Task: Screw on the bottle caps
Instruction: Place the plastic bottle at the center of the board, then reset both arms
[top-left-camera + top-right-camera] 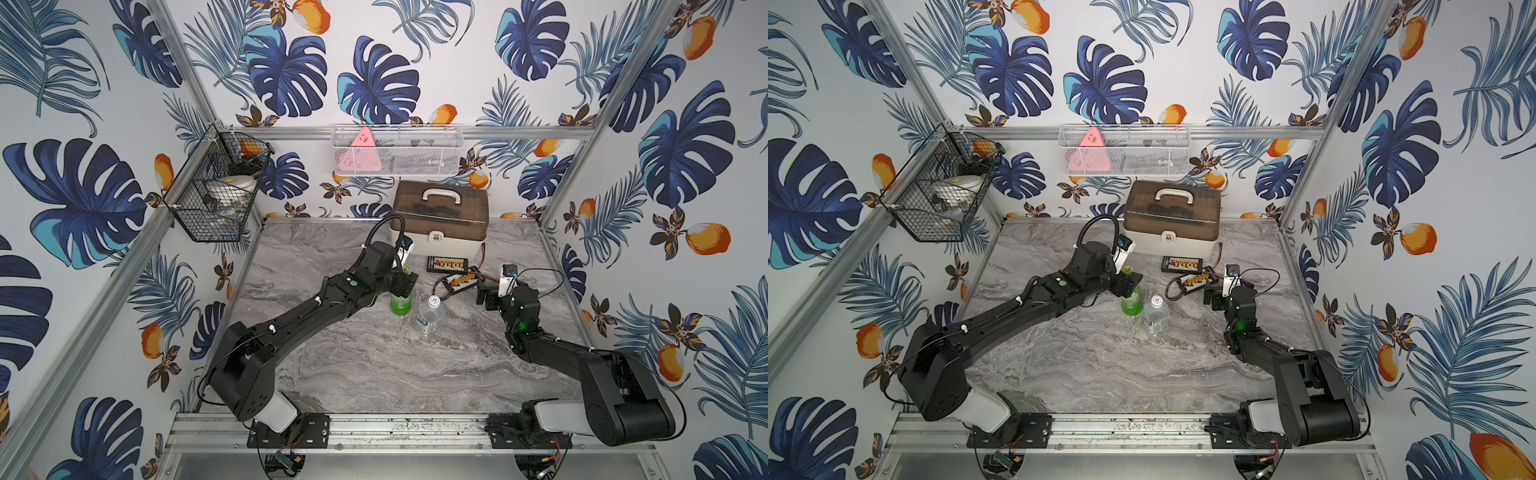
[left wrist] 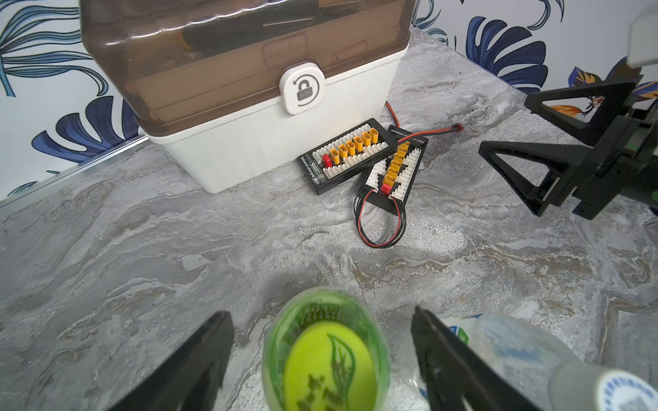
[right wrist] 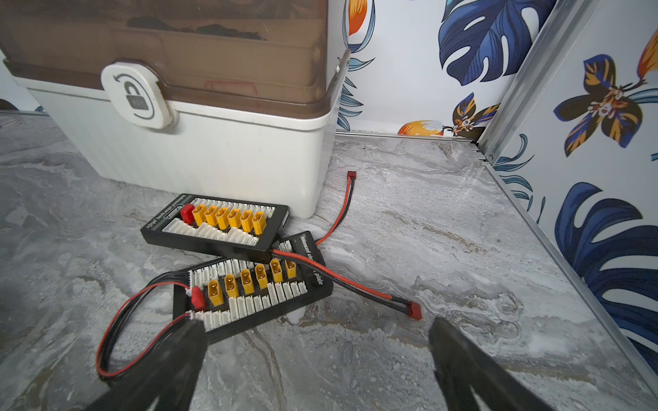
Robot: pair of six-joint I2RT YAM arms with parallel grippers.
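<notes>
the left claw hangs spread around the yellow-green cap seated on the green bottle mid-frame, the capped clear bottle just right, the right claw spread and empty: seemingly a release step, next regrip and twist, or withdraw.

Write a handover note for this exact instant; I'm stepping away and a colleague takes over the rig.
Left gripper: open, jaws either side of the yellow-green cap, not touching it.
Right gripper: open, empty, to the right of the charging boards.
Things: green bottle and clear bottle stand upright side by side. Each has its cap on, with the whitish cap on the clear one.
Done: both caps are seated on their bottles.
Left: tightness cannot be judged from the views; probably check each cap, then pull the arms back.
</notes>
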